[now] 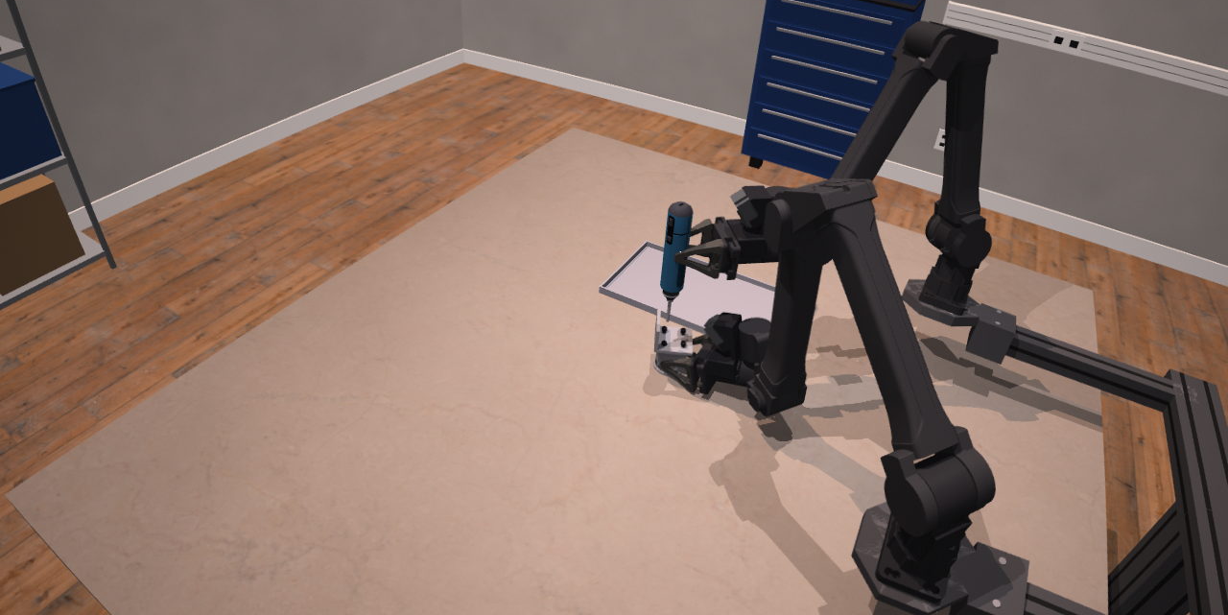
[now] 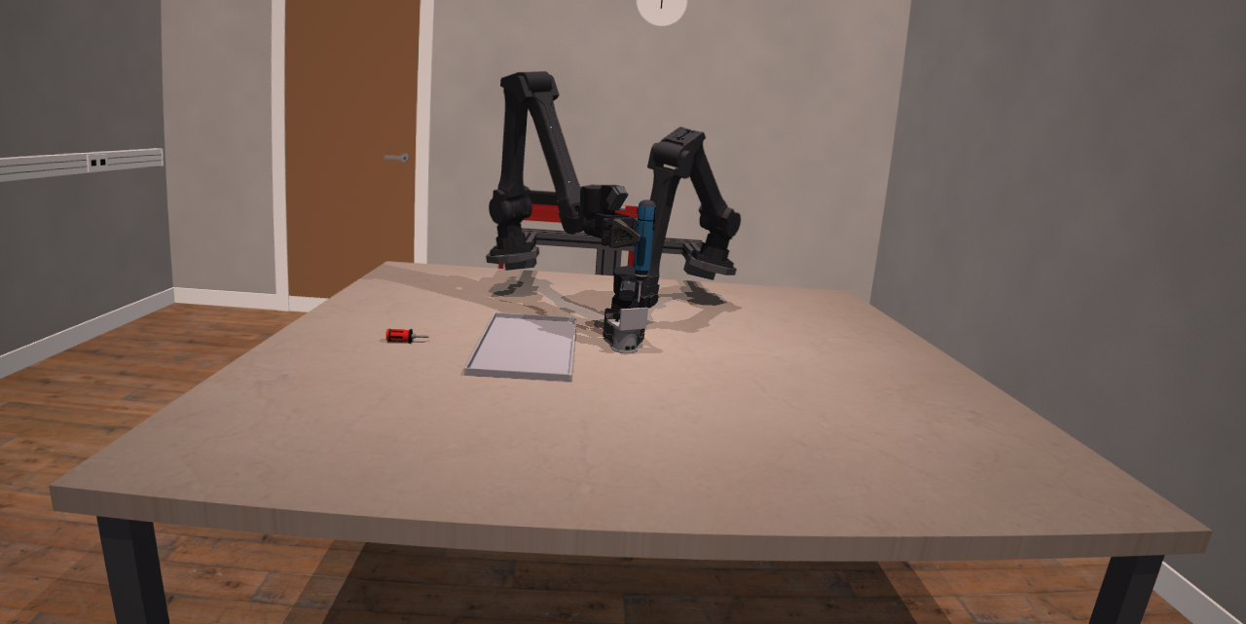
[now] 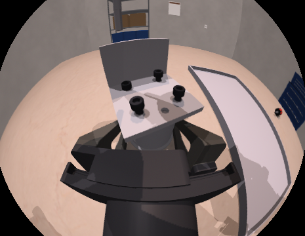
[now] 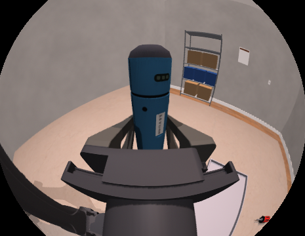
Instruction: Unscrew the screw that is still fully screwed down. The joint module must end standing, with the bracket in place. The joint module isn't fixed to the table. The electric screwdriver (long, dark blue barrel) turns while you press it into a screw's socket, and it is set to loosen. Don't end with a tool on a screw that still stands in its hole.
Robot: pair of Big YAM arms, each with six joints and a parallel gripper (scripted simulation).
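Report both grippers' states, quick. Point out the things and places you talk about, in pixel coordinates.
Left gripper point(image 1: 678, 353) point(image 2: 625, 332) point(image 3: 148, 124): closed on the grey, cylindrical joint module point(image 1: 659, 367) point(image 2: 625, 342) point(image 3: 155, 137).
Right gripper point(image 1: 684, 245) point(image 2: 640, 235) point(image 4: 150, 120): closed on the long, dark blue electric screwdriver point(image 1: 673, 272) point(image 2: 645, 223) point(image 4: 150, 75).

Bracket point(image 1: 673, 340) point(image 2: 629, 319) point(image 3: 136, 62) atop joint module point(image 2: 624, 341) point(image 3: 155, 137), tray point(image 1: 625, 302) point(image 2: 519, 375) point(image 3: 214, 101) point(image 4: 246, 183) beside
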